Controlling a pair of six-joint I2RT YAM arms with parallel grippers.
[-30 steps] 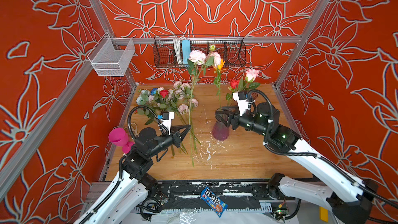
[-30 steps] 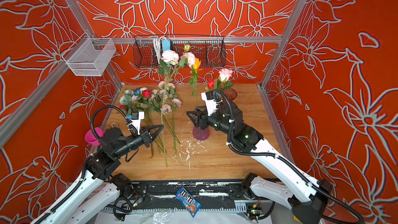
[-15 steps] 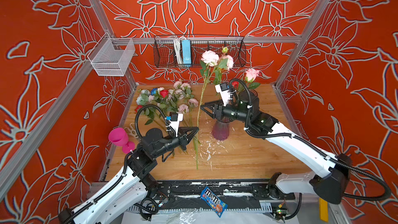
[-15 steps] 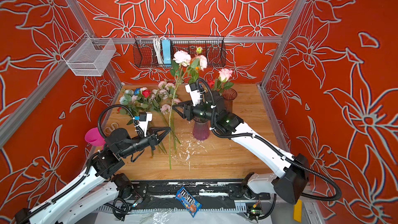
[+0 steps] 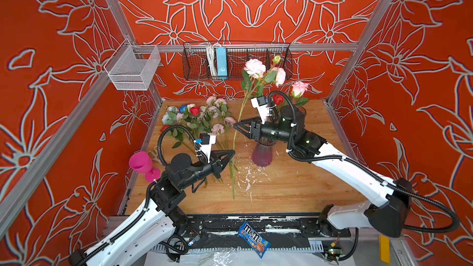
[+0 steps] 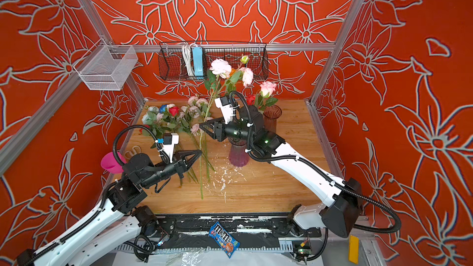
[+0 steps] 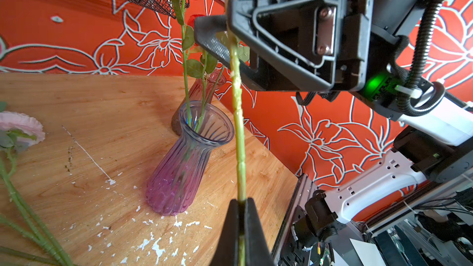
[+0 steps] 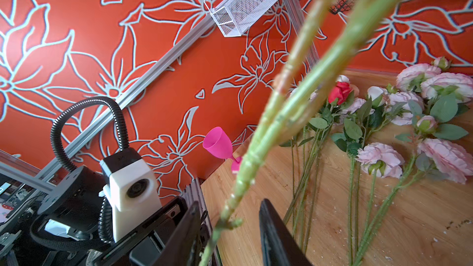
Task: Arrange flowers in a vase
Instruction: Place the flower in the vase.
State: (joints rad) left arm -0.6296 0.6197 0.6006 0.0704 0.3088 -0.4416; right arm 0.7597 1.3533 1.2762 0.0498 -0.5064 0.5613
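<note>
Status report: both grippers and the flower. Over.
Left gripper shut on long flower stem, upright. Right gripper open around same stem, higher up. Purple vase beside it, stems already inside.

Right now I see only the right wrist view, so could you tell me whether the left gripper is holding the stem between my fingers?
Observer: Yes, the left gripper is shut on that long stem, lower down.
Operator: Thank you; where is the vase?
Observer: The purple vase stands upright just right of the stem, with other stems in it.
Operator: Is there another vase?
Observer: Yes, a brown vase stands behind the purple one.
</note>
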